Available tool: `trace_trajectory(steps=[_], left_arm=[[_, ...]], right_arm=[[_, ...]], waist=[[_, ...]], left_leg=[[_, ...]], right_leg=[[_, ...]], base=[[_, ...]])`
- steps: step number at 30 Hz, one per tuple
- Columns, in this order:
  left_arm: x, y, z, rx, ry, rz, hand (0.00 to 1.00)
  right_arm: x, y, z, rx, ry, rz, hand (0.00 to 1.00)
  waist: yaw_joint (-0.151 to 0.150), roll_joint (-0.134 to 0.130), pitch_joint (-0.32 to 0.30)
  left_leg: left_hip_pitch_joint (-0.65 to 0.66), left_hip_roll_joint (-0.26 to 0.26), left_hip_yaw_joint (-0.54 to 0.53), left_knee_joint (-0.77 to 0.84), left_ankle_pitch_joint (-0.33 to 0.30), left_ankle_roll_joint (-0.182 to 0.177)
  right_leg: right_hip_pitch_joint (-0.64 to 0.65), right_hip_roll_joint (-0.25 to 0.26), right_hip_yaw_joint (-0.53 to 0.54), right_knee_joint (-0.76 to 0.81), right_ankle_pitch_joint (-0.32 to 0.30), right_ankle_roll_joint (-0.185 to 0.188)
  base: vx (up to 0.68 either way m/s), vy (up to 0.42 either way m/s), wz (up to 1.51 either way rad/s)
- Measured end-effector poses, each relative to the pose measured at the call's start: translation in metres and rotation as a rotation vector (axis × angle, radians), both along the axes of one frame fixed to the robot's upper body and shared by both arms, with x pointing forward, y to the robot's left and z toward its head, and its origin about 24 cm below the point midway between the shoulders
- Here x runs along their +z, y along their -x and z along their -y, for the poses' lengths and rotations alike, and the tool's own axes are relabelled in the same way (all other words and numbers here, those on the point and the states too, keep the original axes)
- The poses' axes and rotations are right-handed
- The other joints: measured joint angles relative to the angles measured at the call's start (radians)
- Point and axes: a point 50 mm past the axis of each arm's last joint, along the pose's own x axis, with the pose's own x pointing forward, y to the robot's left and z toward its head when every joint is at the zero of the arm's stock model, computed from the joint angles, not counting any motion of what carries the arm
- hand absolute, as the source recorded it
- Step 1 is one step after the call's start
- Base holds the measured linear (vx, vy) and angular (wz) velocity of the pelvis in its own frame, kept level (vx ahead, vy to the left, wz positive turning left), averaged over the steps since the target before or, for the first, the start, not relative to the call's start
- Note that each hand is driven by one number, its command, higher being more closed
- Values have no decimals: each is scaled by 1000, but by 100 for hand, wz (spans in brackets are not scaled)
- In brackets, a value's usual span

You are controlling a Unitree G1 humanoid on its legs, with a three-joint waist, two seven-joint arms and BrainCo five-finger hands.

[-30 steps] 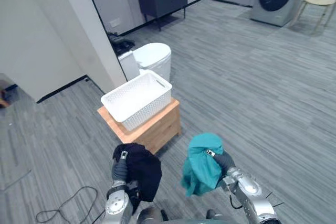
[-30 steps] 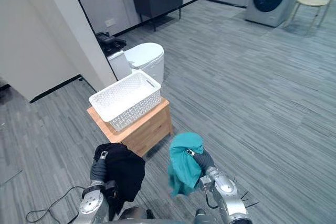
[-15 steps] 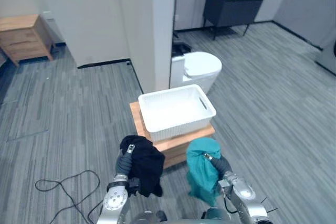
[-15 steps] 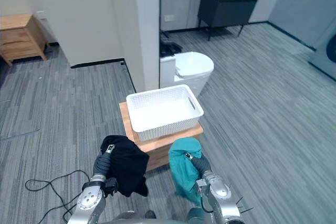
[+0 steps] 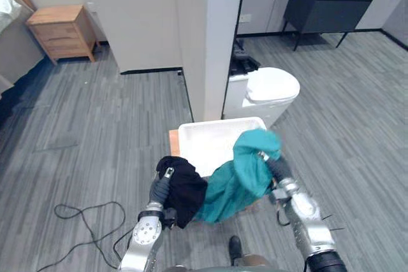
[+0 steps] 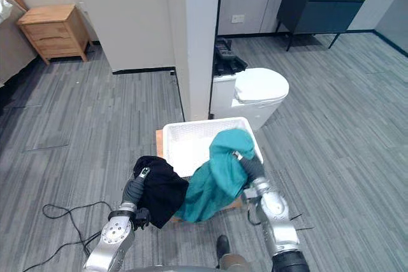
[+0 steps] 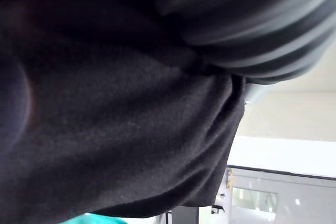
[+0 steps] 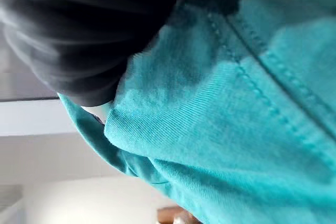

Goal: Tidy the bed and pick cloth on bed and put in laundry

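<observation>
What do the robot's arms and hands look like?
The left arm and right arm are smooth, silver-grey and rounded, with chunky metal joints. The left hand and right hand each wear a dark ribbed cover over the back and wrist, a bit like a glove.

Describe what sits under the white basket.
A wooden stand shows at the white basket's left corner. The rest of it is covered by the teal cloth and black cloth hanging in front.
</observation>
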Motion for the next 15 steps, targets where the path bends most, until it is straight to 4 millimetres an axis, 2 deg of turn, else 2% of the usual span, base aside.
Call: trace_trajectory(steps=[1,5,8,10,15], left_arm=[[-1,0,0,1,1,-6,100],[-3,-1,-1,1,3,-15,100],[-6,-1,-2,-8,5,-28,100],[-6,-1,-1,-10,7,-28,100],[-7,-1,0,-16,29,-37,100]], right_arm=[[25,-7,5,-3,42,93,100],[89,-28,0,74,135,283,100],[116,-41,-13,128,161,331,100],[120,-45,-20,151,168,325,100],[115,-51,-34,195,187,254,100]], waist=[[0,0,0],[2,-2,-1],[11,-4,-3],[26,-5,-4],[55,-4,-9]], left_leg=[[2,1,12,-4,0,0],[3,1,20,-6,-1,1],[2,2,28,-6,-1,2],[0,2,28,-6,-1,2],[-15,2,17,5,4,8]], right_leg=[[0,4,12,-9,7,-7],[7,5,18,-27,21,-9],[8,5,16,-28,22,-8],[8,5,14,-30,22,-8],[9,2,-4,-41,24,-8]], base=[[-28,-23,-24],[-38,0,-6],[-38,-2,3],[-11,0,2],[-10,11,9]])
